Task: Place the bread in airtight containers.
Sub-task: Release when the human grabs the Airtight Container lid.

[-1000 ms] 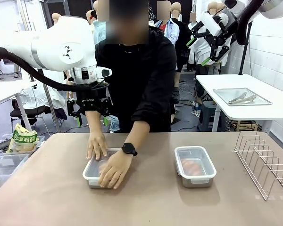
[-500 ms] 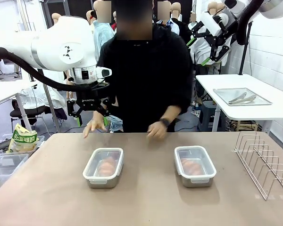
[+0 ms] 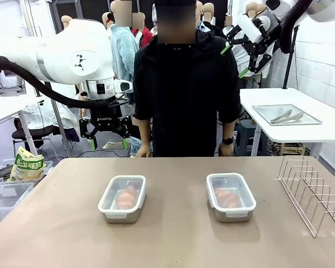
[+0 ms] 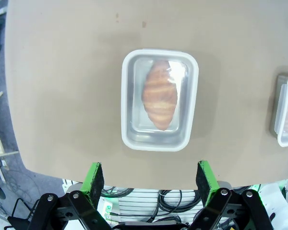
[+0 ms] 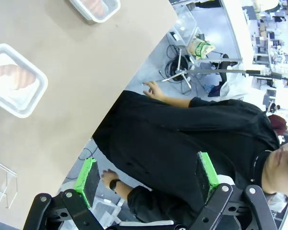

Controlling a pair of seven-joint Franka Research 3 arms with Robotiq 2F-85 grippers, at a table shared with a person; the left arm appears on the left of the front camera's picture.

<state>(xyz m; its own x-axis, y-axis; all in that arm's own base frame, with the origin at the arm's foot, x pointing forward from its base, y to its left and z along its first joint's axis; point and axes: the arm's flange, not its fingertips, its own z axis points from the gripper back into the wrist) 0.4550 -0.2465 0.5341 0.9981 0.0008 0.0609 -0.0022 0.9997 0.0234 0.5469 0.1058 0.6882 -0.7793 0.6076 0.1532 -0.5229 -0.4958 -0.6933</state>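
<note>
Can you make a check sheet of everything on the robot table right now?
Surface: brown table, bare between the things.
Job's things: two lidded steel containers, a croissant inside each.
Clutter: wire rack at right; clear box and snack bag at left.
Grippers: left gripper open, raised; right gripper open, high up.
Cables: some under the table edge.
Surroundings: person standing back, hands down.

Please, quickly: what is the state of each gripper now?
Left gripper: open, holding nothing, raised above the table.
Right gripper: open, holding nothing, raised high.
</note>
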